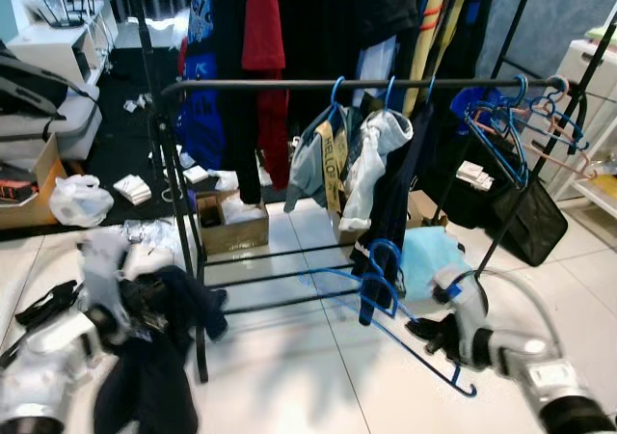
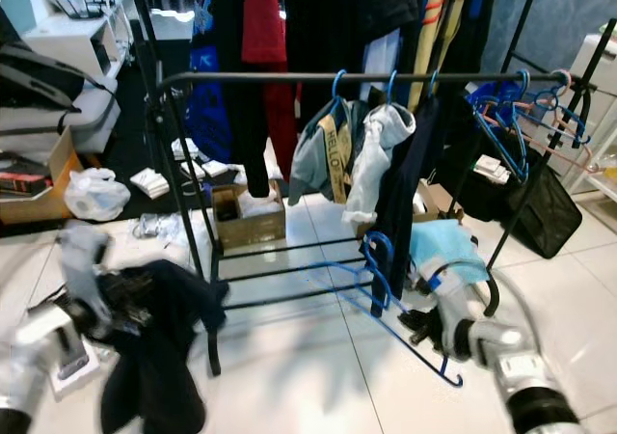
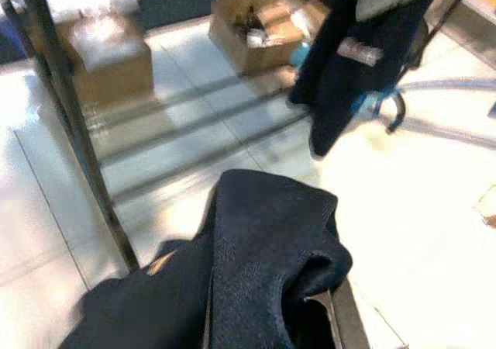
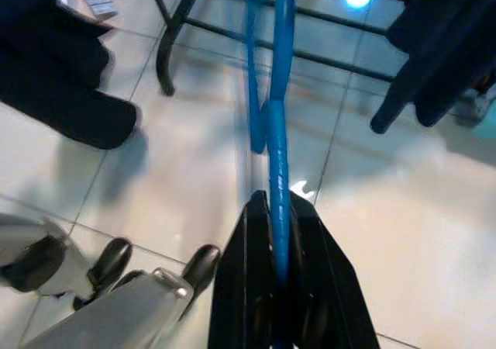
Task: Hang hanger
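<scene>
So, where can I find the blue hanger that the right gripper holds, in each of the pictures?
Left eye view: blue hanger low, right of centre, held by the right gripper.
Right eye view: low, right of centre, before the rack.
Left wrist view: I cannot make it out; the dark garment covers the foreground.
Right wrist view: centre, clamped between the black fingers.
Shared landmark: the black clothes rack.

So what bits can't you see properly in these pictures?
- Left hand: head views, blurred and wrapped in the dark garment; its fingers can't be told open or shut.
- Blue hanger: right wrist view, its hook is cut off by the top edge.
- Right hand: shut on the blue hanger.
- Yellow tag on the hung grey jacket: left eye view, lettering too small to read fully.
</scene>
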You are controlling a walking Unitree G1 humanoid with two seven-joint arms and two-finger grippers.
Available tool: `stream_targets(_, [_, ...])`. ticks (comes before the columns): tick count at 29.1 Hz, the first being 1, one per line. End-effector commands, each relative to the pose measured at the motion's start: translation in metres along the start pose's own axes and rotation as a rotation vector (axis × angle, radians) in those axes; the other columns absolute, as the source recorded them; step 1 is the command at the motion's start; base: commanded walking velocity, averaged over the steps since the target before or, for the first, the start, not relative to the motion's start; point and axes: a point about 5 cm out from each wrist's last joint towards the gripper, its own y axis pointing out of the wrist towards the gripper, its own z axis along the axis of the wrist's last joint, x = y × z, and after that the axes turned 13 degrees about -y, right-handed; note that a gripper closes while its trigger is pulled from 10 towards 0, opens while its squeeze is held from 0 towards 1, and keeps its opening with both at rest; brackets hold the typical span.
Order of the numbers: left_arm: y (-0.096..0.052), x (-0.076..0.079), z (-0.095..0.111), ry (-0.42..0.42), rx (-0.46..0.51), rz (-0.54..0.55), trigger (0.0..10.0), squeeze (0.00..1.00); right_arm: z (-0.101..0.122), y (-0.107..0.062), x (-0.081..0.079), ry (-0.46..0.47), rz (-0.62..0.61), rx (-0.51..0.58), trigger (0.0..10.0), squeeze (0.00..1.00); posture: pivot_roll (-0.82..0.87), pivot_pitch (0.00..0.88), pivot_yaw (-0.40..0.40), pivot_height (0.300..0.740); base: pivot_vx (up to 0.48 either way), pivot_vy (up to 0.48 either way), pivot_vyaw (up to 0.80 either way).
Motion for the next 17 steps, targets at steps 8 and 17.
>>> stream_targets(8, [0.012,0.029,-0.129,-0.151,-0.454,0.266,10.0,0.00,-0.048,0.029,-0.055,0.167,-0.140,-0.201,10.0,0.00,0.05,0.000,-0.045,0.740,0.000,0.000,0.60])
stream_targets(17, [0.003,0.048,-0.168,-0.229,-0.623,0.324,10.0,0.00,-0.077,0.029,-0.089,0.297,-0.159,-0.300,10.0,0.00,0.05,0.000,-0.043,0.740,0.000,0.000,0.80])
